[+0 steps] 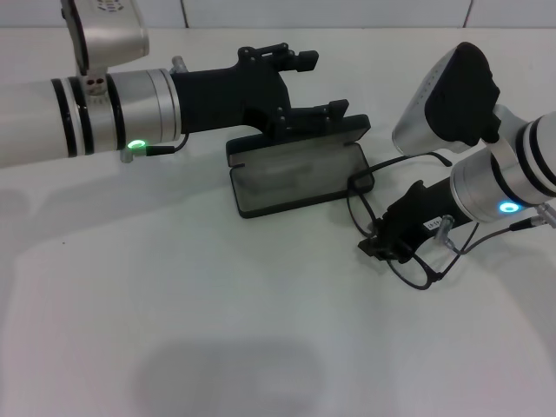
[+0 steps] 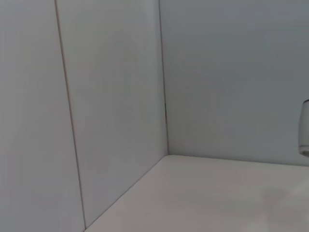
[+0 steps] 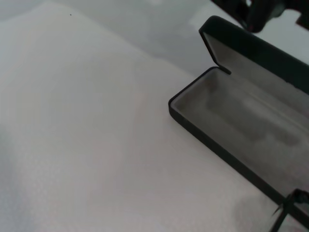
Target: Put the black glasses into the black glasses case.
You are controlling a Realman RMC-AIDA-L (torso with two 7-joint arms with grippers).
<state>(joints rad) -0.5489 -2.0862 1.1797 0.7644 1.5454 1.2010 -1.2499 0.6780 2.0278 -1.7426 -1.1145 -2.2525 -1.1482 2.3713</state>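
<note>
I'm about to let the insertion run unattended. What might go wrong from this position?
1. The right gripper is still closing on the black glasses at the bridge, so the frame may twist or slip.
2. One lens already overlaps the near end of the black glasses case; the frame could snag on that rim.
3. The left gripper sits at the open lid; if it slips, the lid may drop.
</note>
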